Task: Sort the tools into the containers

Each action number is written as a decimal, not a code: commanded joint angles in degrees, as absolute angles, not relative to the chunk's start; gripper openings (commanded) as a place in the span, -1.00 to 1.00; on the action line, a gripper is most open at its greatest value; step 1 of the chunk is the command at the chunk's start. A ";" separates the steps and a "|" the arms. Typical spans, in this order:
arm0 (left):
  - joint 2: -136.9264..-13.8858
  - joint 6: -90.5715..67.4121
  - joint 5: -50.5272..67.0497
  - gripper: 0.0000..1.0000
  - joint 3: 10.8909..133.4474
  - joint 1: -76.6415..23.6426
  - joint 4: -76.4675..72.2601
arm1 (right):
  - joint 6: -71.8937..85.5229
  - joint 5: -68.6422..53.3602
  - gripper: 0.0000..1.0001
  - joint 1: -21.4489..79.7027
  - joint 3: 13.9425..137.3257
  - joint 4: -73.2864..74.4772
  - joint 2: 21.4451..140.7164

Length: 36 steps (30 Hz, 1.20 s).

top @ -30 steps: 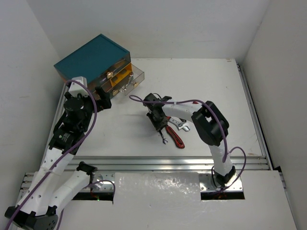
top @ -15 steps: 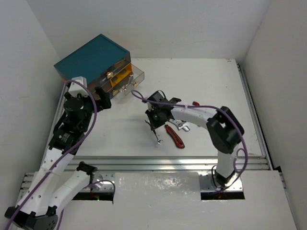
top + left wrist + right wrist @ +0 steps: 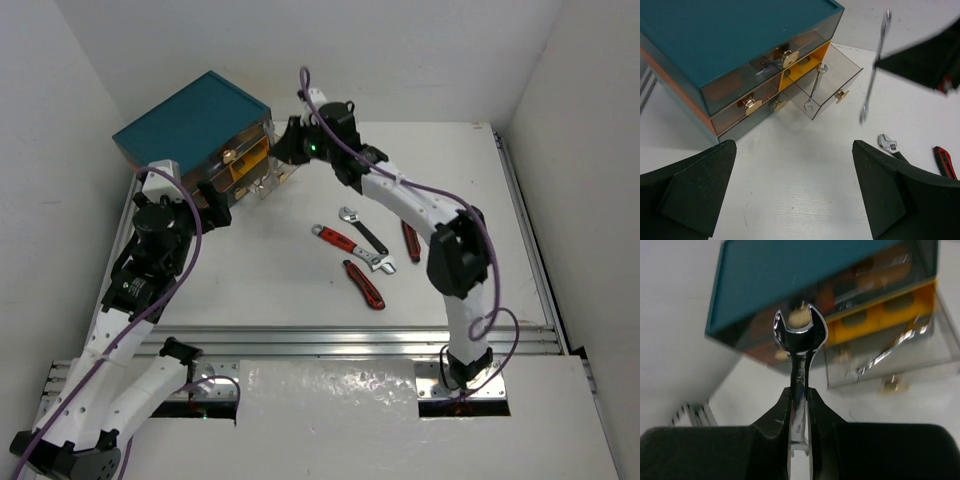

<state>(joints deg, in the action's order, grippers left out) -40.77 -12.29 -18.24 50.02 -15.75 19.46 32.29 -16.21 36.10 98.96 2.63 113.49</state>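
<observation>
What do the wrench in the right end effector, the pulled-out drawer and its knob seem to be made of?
Wrench: bright polished metal, probably chromed steel; it mirrors its surroundings.
Pulled-out drawer: likely smoky clear plastic; the second wrench lying inside shows through its wall.
Knob: gold-coloured and shiny; whether it is metal or plated plastic, I cannot tell.

Silver wrench (image 3: 799, 372), teal-topped cabinet (image 3: 190, 120)

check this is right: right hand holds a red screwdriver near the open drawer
No: the right hand holds a silver open-end wrench, not a red screwdriver; the right wrist view shows it. It is near the open drawer.
</observation>
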 commanded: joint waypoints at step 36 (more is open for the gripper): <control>-40.25 -12.30 -17.23 0.99 49.48 -14.94 16.79 | 44.29 -11.59 -1.00 31.90 96.57 -14.93 127.34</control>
